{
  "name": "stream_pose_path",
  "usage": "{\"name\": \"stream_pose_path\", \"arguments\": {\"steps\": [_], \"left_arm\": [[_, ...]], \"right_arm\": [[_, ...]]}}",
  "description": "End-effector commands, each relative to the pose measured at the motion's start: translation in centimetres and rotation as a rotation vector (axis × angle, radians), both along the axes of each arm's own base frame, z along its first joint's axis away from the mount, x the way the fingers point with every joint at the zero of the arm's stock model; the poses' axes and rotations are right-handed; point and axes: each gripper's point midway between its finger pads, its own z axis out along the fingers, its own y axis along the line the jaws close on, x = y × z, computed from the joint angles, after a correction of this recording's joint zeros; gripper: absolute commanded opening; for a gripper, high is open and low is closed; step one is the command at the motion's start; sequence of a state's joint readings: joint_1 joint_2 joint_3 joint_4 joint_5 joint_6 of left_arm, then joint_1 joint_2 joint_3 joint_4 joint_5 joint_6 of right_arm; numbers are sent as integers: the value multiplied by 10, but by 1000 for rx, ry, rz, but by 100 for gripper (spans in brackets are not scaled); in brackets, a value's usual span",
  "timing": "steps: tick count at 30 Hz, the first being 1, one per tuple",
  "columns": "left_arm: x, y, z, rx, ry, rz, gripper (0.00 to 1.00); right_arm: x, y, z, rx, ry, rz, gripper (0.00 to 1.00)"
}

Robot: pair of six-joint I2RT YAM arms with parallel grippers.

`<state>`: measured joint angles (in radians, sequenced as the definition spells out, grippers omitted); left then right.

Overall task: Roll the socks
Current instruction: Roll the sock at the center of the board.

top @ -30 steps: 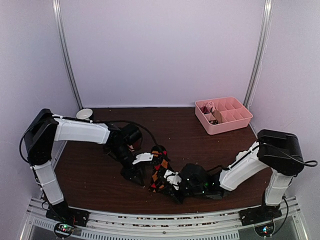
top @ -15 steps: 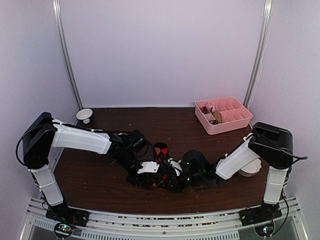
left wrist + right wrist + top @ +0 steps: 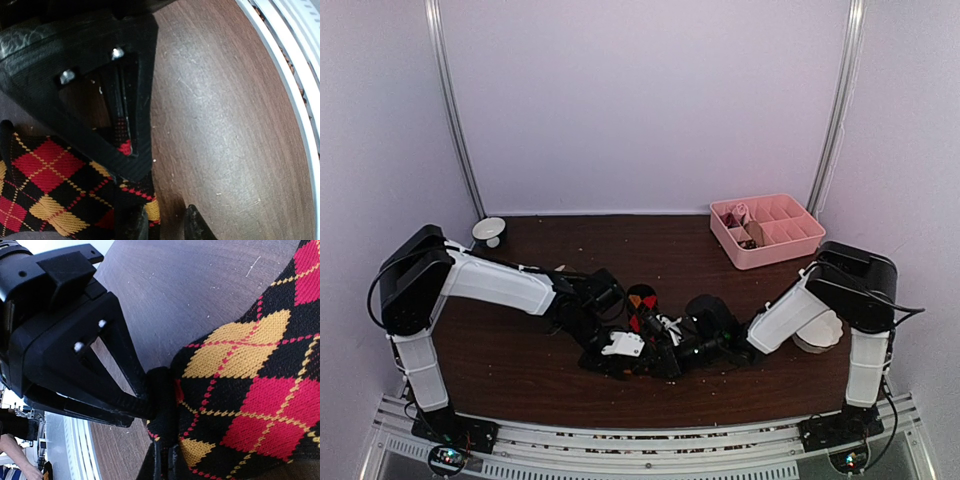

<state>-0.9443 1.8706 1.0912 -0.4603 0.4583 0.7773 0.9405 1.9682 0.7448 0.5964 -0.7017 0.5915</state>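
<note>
The black sock with red and orange diamonds (image 3: 640, 300) lies bunched at the table's front centre, mostly covered by both grippers. My right gripper (image 3: 167, 466) is shut on a black fold at the argyle sock's (image 3: 250, 390) edge. My left gripper (image 3: 162, 226) faces it from the other side with its jaws still apart. One finger rests on the argyle sock (image 3: 45, 170), the other on bare wood, with the sock's edge between them. In the top view the left gripper (image 3: 638, 358) and right gripper (image 3: 665, 346) nearly touch. I cannot identify a beige striped sock.
A pink divided tray (image 3: 790, 245) holding small rolled items stands at the back right. A white bowl (image 3: 488, 230) sits at the back left corner. A pale rounded lump (image 3: 820, 335) shows behind the right arm's elbow. The metal rail (image 3: 280, 55) runs along the table's near edge.
The left gripper has moved right onto the sock and its jaws have narrowed. The sock, earlier stretched out, is now bunched between the grippers. The right arm has shifted left.
</note>
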Motion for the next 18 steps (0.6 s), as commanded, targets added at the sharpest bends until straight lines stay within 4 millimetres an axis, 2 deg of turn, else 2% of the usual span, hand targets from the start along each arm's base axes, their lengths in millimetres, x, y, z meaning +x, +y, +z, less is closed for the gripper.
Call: {"name": "stream_pose_path", "arguments": {"steps": [1,5,7,11,14,16,18], "left_arm": [[7,-9,-3,-4,-43,-14,21],[7,-10,-7,15,-23,2,13],[8,-10,-10,33,-6,13,12],[12,-4,-21,74,-23,37,23],[15,2,-29,107,-43,48,24],[19,4,-32,128,-52,63,17],[17,6,-35,153,-33,63,4]], "right_arm": [[-20,-40,-65,-241,154,-38,0],[-17,-38,-61,-222,140,-40,0],[-15,-36,-53,-193,113,-43,2],[-15,-36,-47,-173,85,-37,5],[-18,-36,-50,-184,98,-17,4],[-20,-37,-50,-183,93,-7,4],[-19,-39,-46,-179,67,-6,3]]}}
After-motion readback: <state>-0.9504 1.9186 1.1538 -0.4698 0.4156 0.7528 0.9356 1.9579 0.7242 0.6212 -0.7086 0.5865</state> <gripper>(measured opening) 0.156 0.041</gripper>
